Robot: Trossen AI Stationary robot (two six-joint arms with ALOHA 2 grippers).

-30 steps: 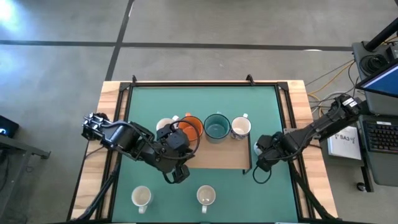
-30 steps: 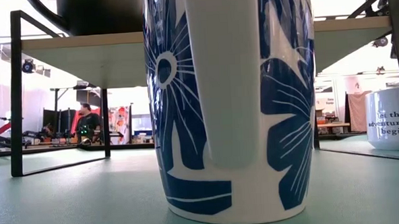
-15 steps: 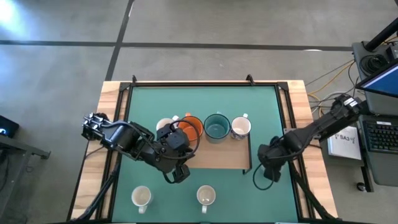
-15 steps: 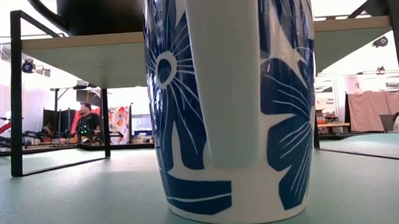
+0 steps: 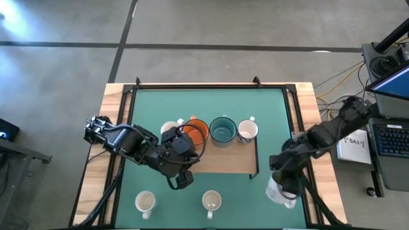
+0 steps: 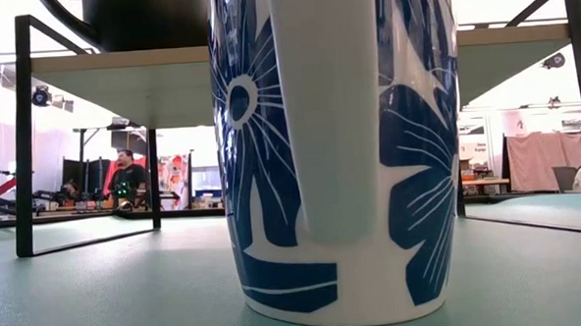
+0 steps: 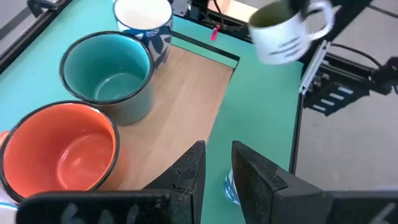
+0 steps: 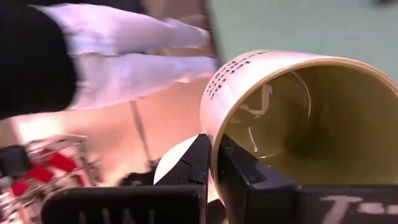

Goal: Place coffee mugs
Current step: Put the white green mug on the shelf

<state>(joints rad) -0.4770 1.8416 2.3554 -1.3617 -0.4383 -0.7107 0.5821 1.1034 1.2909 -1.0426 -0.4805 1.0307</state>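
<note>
Near edge first: two cream mugs sit on the green mat at roughly 7 (image 5: 146, 202) and 6 o'clock (image 5: 211, 201), clear of both arms; the 6 o'clock one blocks most of the low view as a blue-flower mug (image 6: 339, 151).

Right gripper (image 5: 281, 181), at about 4 o'clock, is pinched shut on the rim wall of the printed mug (image 5: 278, 190), olive-green inside (image 8: 311, 112), one finger in and one out. The mug is off the mat and tilted.

- Risk: a thin rim pinch with the weight hanging off to one side could let the mug rotate or slip in transit, landing on the mat or on the right-hand frame rail.

Left gripper (image 7: 214, 171) hovers over the front of the wooden shelf (image 5: 223, 161) near centre, fingers a narrow gap apart and holding nothing.

- Risk: it sits just beside the orange mug (image 5: 197, 130), so a swing toward 12 could clip it.

Far row on the shelf: white mug (image 5: 170, 128), orange, teal mug (image 5: 222, 130), blue-patterned mug (image 5: 246, 131).

- Risk: the free shelf space is tight, so the incoming mug may knock the end one or catch the shelf's black post.
- Risk: both arms converging on the shelf could collide.
</note>
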